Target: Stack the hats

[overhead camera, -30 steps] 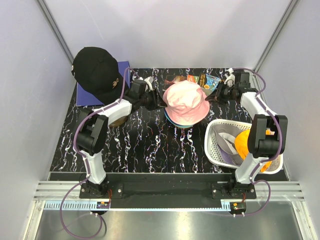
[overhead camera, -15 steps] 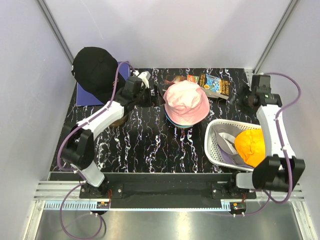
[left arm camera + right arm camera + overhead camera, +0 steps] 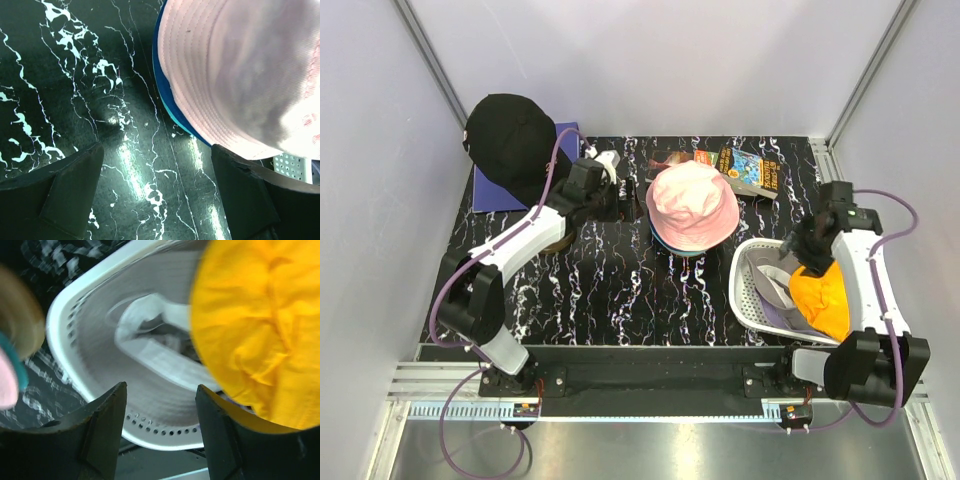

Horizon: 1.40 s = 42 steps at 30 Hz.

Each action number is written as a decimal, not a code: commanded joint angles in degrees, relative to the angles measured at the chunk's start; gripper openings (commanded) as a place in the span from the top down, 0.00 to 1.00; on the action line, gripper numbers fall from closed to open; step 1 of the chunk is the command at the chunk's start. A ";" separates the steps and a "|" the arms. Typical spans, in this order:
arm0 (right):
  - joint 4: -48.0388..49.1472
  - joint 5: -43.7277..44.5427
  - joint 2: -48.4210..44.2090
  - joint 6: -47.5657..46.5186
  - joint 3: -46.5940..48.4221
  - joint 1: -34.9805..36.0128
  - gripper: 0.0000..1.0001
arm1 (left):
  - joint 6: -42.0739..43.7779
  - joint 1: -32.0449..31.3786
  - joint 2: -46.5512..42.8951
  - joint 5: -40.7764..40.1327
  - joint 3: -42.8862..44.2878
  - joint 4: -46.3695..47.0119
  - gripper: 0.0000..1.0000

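- Pink hat (image 3: 692, 200): lies at the middle of the bench (image 3: 600, 290), uppermost of several. Of the hats under it you see only a blue brim (image 3: 160, 75) and a teal brim (image 3: 19, 375).
- Left gripper (image 3: 156, 155): your jaws stand wide apart with nothing between them. The gripper hangs low over the bench, just to the left of the pink hat. In your wrist view the hat fills the upper right, ahead of the right finger and apart from it.
- Right gripper (image 3: 160, 390): also parted and empty, poised above the white basket (image 3: 745, 300) at the near right of the bench.
- Orange hat (image 3: 825, 295): lies in the right part of the basket. In your wrist view it sits beyond the right finger.
- Lavender hat (image 3: 770, 290): lies in the left part of the basket beside the orange hat, straight ahead between your right gripper's fingers and not touched by them.
- Black cap (image 3: 508, 140): sits at the far-left corner over a purple mat (image 3: 485, 195), behind the left gripper and apart from it.
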 commanded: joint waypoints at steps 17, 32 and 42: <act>5.02 2.98 4.27 -5.35 -1.47 21.80 0.34 | 1.47 -1.91 -1.76 -1.34 0.05 -0.21 0.07; 7.05 2.30 10.35 -4.56 2.56 21.89 1.00 | 0.94 -2.44 -5.19 -3.10 -1.53 -1.09 0.07; -3.85 -5.80 -0.55 -0.78 11.70 21.80 1.00 | 1.12 -3.23 -5.89 -3.45 -2.41 -0.82 0.07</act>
